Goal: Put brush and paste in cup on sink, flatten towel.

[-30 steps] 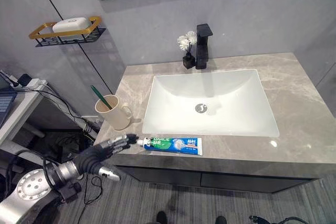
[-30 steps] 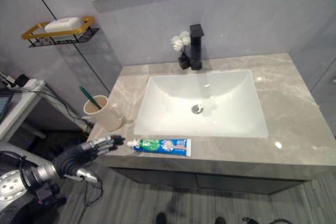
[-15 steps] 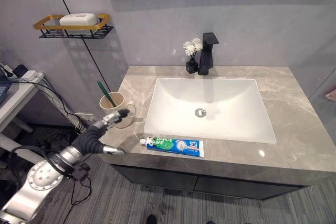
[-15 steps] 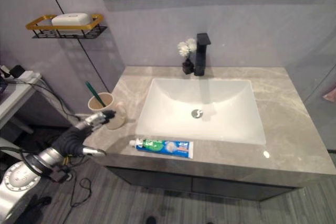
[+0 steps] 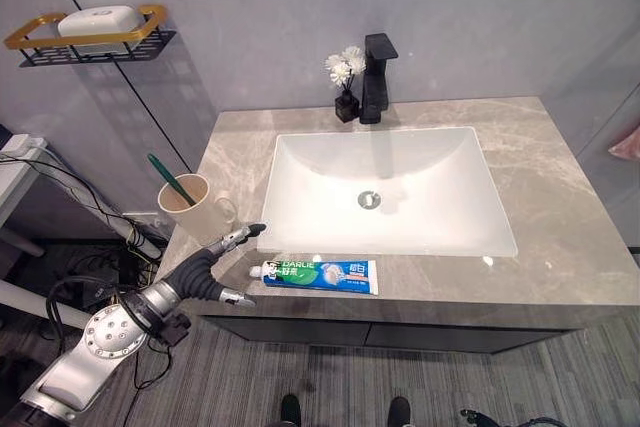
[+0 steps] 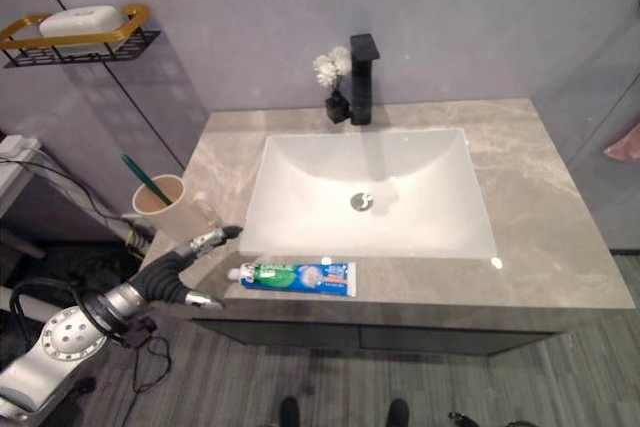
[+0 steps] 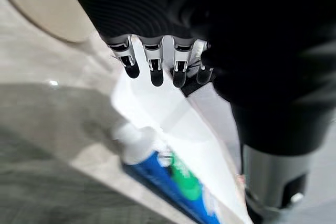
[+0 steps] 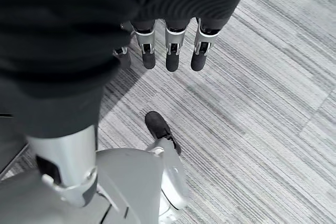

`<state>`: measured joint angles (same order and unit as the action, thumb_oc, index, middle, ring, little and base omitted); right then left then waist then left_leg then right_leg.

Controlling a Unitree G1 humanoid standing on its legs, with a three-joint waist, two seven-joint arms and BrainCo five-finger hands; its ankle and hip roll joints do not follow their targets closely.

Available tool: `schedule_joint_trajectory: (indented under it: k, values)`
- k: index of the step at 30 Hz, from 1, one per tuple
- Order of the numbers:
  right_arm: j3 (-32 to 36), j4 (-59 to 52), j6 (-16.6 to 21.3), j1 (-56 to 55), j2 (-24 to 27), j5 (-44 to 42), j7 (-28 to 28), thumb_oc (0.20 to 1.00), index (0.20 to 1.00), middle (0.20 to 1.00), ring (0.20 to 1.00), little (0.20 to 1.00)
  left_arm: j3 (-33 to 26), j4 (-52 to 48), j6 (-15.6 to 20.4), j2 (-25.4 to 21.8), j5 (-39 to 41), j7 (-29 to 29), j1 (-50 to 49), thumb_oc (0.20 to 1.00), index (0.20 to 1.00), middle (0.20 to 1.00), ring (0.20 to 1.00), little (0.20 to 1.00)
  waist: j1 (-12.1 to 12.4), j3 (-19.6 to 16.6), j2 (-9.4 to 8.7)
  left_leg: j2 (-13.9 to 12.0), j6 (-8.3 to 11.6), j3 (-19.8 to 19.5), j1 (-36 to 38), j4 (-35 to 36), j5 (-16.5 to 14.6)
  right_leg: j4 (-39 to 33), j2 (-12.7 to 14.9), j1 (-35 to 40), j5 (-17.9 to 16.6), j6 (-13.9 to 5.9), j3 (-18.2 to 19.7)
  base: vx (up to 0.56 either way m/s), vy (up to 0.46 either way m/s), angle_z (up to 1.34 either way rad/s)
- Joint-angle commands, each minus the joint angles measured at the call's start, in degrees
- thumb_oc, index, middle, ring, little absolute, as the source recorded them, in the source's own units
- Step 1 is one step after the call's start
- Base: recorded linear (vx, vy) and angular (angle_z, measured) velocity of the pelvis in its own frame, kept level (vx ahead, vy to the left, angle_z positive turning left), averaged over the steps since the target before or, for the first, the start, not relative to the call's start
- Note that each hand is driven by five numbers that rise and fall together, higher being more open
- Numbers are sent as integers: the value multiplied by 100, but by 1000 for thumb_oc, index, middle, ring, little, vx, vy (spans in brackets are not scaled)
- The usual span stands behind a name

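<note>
One toothpaste tube [image 5: 318, 273] is seen lying flat on the near strip of the counter [image 5: 560, 277], between the basin [image 5: 385, 192] and the counter's front edge, with its long axis running left to right and its white cap end pointing left. The left hand [image 5: 205, 265] is held at the counter's near left corner, just to the left of that cap and apart from it; its fingers [image 5: 238, 237] are stretched out straight toward the far right, the thumb is spread away, and nothing is held. The tube thus lies to the right of the hand, cap end nearest, and the left hand is judged much the nearer of the two for picking it up. The right hand [image 8: 168, 45] is seen in its own wrist view hanging over the striped floor [image 8: 262, 103], fingers loosely extended and empty. One cup [image 5: 190, 209] stands at the left edge of the counter, just beyond the left hand, and one green toothbrush [image 5: 170, 179] is already leaning inside it. One black tap [image 5: 376, 77] and one small vase of white flowers [image 5: 344, 82] stand at the far edge behind the basin, and one wall rack [image 5: 85, 35] carrying a white soap bar is fixed at the far left. No towel can be made out on the counter.
</note>
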<state>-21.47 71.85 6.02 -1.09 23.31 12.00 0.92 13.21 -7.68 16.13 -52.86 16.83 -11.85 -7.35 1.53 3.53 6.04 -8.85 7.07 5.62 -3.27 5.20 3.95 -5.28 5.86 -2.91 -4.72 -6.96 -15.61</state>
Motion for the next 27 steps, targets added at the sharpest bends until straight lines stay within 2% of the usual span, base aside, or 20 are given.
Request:
schedule_joint_trajectory:
  k: [1, 10, 19, 27]
  values:
    - [-183, -49, -22, 205, -16, -95, -153, 1000, 1000, 1000, 1000, 1000, 100, 247, 242, 399, -135, 348, 353, 1000, 1000, 1000, 1000, 1000, -107, -27, -320, -152, 150, -91, -315, -20, 328, 37, 426, 129, -150, -371, 431, 44, 0, -5]
    - [-210, -168, -18, 192, -114, -145, -201, 1000, 1000, 1000, 1000, 1000, 418, 825, 156, 936, -335, 453, 408, 1000, 1000, 1000, 1000, 1000, -193, -48, -366, -169, 128, -39, -280, -20, 324, 77, 406, 134, -126, -340, 483, 30, -5, -2]
    - [-198, -181, -27, 179, -142, -205, -227, 1000, 1000, 1000, 1000, 1000, 514, 807, 189, 840, -937, 601, 546, 1000, 1000, 1000, 1000, 1000, -234, -77, -330, -200, 144, 1, -234, -20, 307, 72, 387, 145, -97, -334, 537, 6, -2, -1]
    - [-151, -183, -45, 130, -80, -214, -223, 1000, 1000, 1000, 1000, 1000, 520, 751, 196, 704, -1230, 680, 623, 1000, 1000, 1000, 1000, 1000, -272, -66, -197, -221, 161, 39, -209, -20, 323, 66, 371, 144, -84, -322, 583, 8, -9, -2]
